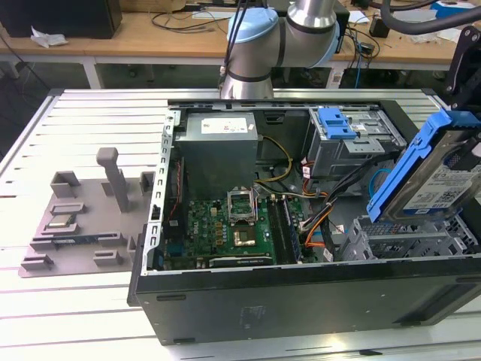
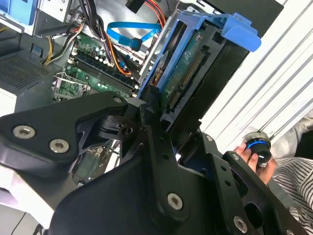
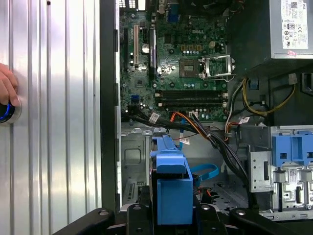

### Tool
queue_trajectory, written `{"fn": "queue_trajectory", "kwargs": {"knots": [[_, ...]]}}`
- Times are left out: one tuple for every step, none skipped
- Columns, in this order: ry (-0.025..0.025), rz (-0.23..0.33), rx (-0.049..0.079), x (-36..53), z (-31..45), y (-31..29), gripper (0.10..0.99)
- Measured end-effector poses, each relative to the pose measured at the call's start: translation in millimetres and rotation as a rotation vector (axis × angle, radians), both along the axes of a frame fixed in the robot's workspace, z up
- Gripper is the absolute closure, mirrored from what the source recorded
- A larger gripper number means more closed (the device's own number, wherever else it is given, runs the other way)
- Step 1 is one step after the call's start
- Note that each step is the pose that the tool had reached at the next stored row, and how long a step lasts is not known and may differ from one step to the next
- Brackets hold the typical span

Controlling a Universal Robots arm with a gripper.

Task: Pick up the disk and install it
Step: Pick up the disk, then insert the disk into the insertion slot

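Blue plastic rails (image 1: pixel 409 167) frame the silver-grey disk (image 1: pixel 440 184), which hangs tilted over the perforated grey metal drive cage (image 1: pixel 398 242) at the exterior view's right. Our gripper (image 3: pixel 170 210) has its fingers closed on the disk's two sides. We judge the tilt risky: a rail could jam on the cage's edge, or snag the orange cables (image 1: pixel 322 219) beside it.

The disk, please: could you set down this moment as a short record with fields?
disk: held tilted, label showing, over the drive cage, not seated
tool: shut on the disk's blue rails
computer case: open, lying on its side
motherboard: exposed inside the case
hand: on a round knob, outside the case
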State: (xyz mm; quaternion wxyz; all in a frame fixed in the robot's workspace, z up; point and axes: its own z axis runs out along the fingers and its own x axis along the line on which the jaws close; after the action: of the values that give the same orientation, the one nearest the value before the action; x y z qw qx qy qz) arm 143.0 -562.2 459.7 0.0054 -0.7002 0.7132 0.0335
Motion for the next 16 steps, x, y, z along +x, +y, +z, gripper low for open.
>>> {"fn": "queue_trajectory", "kwargs": {"knots": [[0.0000, 0.000, 0.000, 0.0, 0.0, 0.0, 0.722], [0.0000, 0.000, 0.000, 0.0, 0.0, 0.0, 0.722], [0.0000, 0.000, 0.000, 0.0, -0.1, 0.0, 0.722], [0.0000, 0.000, 0.000, 0.0, -0.1, 0.0, 0.722], [0.0000, -0.004, 0.000, 0.0, -0.3, 0.0, 0.722], [0.0000, -0.016, -0.004, 0.0, -0.8, 0.0, 0.722], [0.0000, -0.027, -0.005, 0.0, -1.6, 0.0, 0.722], [0.0001, -0.033, -0.005, 0.0, -2.3, 0.1, 0.722], [0.0001, -0.035, -0.005, 0.0, -4.0, 0.1, 0.722], [0.0002, -0.036, -0.005, 0.0, -6.8, 0.4, 0.722], [0.0002, -0.036, -0.006, 0.0, -8.9, 1.1, 0.722], [0.0003, -0.036, -0.005, 0.0, -11.3, 2.7, 0.722], [0.0003, -0.036, -0.005, 0.1, -13.8, 3.1, 0.722], [0.0003, -0.036, -0.006, 0.1, -15.7, 3.1, 0.722], [0.0004, -0.036, -0.006, 0.1, -16.8, 3.2, 0.722], [0.0003, -0.036, -0.006, 0.1, -17.6, 3.1, 0.722]]}}
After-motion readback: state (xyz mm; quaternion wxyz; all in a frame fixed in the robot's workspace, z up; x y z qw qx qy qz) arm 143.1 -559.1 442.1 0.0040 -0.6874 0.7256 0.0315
